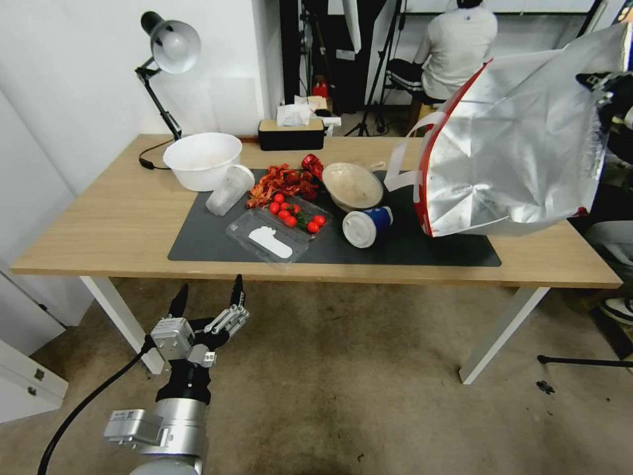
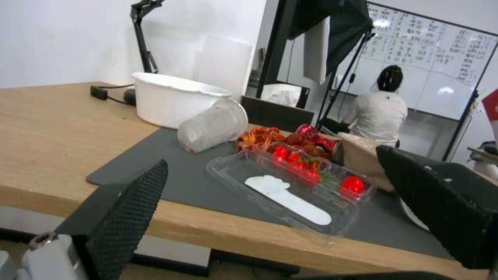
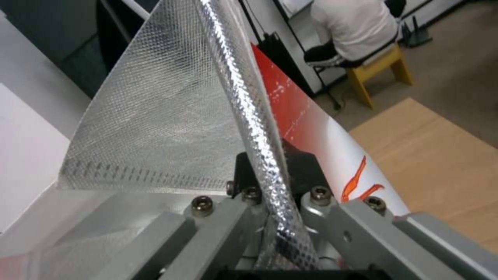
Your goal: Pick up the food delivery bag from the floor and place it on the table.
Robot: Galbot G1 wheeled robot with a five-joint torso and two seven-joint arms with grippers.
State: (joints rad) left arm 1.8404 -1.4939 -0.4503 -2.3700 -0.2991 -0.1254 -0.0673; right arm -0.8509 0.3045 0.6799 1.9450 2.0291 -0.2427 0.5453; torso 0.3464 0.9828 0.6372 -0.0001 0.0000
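My left gripper (image 1: 208, 297) hangs low before the worktop (image 1: 99, 224), fingers spread and empty. Beyond its front edge lies a clear clamshell of cherry tomatoes (image 1: 280, 227). At the far right, my right gripper (image 3: 275, 186) is clamped on the foil rim of the food delivery bag (image 1: 521, 152), whose base rests tilted on the dark mat (image 1: 395, 251).

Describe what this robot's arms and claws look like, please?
The left gripper has two slim black pointed fingers with textured pads, on a silver-grey block and black wrist, with a black cable trailing. The right gripper has grey metal links, round bolts and black pads.
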